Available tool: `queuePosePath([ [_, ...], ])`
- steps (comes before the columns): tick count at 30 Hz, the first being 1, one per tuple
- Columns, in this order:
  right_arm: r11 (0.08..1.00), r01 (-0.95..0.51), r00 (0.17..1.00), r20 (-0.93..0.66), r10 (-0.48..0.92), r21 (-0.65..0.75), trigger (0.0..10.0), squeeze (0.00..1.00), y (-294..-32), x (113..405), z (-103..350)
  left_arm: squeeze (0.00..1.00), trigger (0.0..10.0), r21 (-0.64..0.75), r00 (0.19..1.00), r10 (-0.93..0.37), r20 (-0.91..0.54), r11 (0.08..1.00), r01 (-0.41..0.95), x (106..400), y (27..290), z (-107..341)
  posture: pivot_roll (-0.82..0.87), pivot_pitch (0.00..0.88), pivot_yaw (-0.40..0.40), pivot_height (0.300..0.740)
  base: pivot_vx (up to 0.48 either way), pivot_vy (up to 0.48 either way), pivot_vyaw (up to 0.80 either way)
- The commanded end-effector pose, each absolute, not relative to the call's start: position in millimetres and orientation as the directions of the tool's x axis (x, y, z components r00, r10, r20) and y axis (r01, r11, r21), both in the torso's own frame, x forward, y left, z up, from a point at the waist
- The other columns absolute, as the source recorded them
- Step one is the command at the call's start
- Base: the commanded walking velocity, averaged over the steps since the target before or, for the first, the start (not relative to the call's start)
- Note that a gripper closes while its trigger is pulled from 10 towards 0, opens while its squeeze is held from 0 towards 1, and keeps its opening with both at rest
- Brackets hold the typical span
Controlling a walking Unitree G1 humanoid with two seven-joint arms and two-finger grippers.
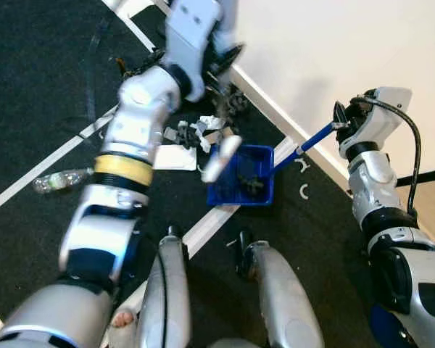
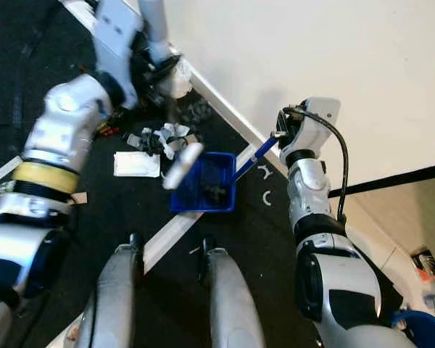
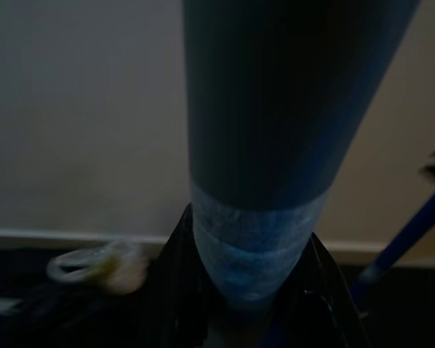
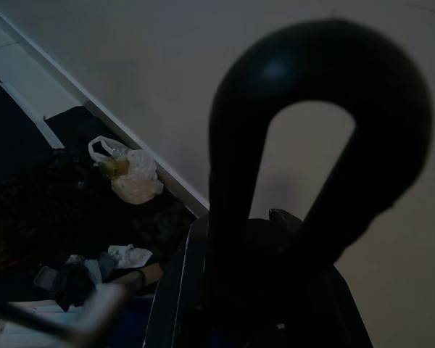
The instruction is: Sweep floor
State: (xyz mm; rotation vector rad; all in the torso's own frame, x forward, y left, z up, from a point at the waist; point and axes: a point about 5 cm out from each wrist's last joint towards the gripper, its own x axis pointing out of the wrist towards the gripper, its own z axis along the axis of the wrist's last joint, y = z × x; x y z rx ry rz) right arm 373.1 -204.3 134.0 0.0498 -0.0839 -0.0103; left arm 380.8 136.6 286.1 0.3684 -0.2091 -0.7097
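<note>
My left gripper [image 1: 223,55] is raised near the white wall and is shut on the broom handle [image 3: 255,239], at its pale taped band. A pale blurred rod end [image 1: 221,158] hangs over the left rim of the blue dustpan [image 1: 264,156]. The dustpan lies on the black floor with dark debris [image 1: 251,183] inside. Its blue handle [image 1: 315,138] slants up to my right gripper [image 1: 341,116], which is shut on the black loop grip [image 4: 315,130]. Crumpled paper and dark scraps [image 1: 199,132] lie just beyond the pan.
A flat white sheet [image 1: 175,157] and a plastic bottle [image 1: 58,180] lie on the floor to the left. A white plastic bag [image 2: 175,76] sits against the baseboard [image 1: 275,112]. White tape lines [image 1: 51,161] cross the black floor. My two legs [image 1: 275,290] stand at the bottom.
</note>
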Motion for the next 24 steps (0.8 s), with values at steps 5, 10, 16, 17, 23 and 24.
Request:
queuePosePath([
  [5, 0.999, 0.032, 0.981, -0.195, -0.023, 0.043, 10.0, 0.00, -208, 347, 72, 0.00, 10.0, 0.587, 0.785, -0.617, -0.054, 0.617, 0.525, 370, 170, 292, 0.12, 0.431, -0.133, 0.740, 0.000, 0.000, 0.00],
  [10, 0.999, 0.026, 0.981, -0.195, -0.017, 0.045, 10.0, 0.00, -207, 346, 71, 0.00, 10.0, 0.668, 0.855, -0.514, -0.066, 0.614, 0.421, 375, 190, 266, 0.11, 0.428, -0.133, 0.740, 0.000, 0.000, 0.00],
  [16, 0.999, 0.021, 0.984, -0.180, -0.012, 0.047, 10.0, 0.00, -207, 345, 71, 0.00, 10.0, 0.705, 0.877, -0.477, -0.056, 0.604, 0.373, 377, 196, 226, 0.09, 0.439, -0.135, 0.740, 0.000, 0.000, 0.00],
  [17, 0.999, 0.019, 0.985, -0.169, -0.010, 0.051, 10.0, 0.00, -207, 344, 71, 0.00, 10.0, 0.706, 0.884, -0.465, -0.056, 0.608, 0.365, 378, 196, 214, 0.07, 0.444, -0.134, 0.740, 0.000, 0.000, 0.00],
  [23, 0.998, 0.019, 0.989, -0.146, -0.010, 0.056, 10.0, 0.00, -211, 337, 66, 0.00, 10.0, 0.653, 0.868, -0.493, -0.060, 0.639, 0.407, 379, 171, 175, 0.02, 0.479, -0.130, 0.740, 0.000, 0.000, 0.00],
  [24, 0.998, 0.019, 0.990, -0.142, -0.011, 0.056, 10.0, 0.00, -211, 336, 66, 0.00, 10.0, 0.654, 0.862, -0.503, -0.062, 0.632, 0.416, 379, 165, 172, 0.02, 0.481, -0.129, 0.740, 0.000, 0.000, 0.00],
])
